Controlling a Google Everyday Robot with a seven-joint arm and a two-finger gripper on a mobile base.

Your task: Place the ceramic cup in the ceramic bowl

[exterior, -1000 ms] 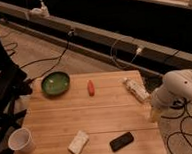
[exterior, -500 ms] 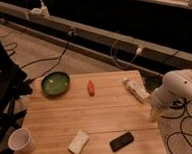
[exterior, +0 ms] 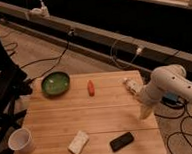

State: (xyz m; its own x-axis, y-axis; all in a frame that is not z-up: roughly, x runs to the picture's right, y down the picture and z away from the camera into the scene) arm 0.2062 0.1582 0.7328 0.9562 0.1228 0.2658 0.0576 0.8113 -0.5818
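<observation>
The white ceramic cup (exterior: 20, 140) stands upright at the front left corner of the wooden table (exterior: 57, 114). The dark-green ceramic bowl (exterior: 55, 83) sits at the back left of the table, well behind the cup. My gripper (exterior: 144, 113) hangs from the white arm (exterior: 167, 83) over the table's right edge, far from both the cup and the bowl, pointing down well above the wood.
A small red object (exterior: 91, 87) lies mid-table. A pale rectangular block (exterior: 78, 142) and a black phone (exterior: 121, 141) lie near the front edge. A white packet (exterior: 132, 85) lies at the back right. Cables run on the floor behind.
</observation>
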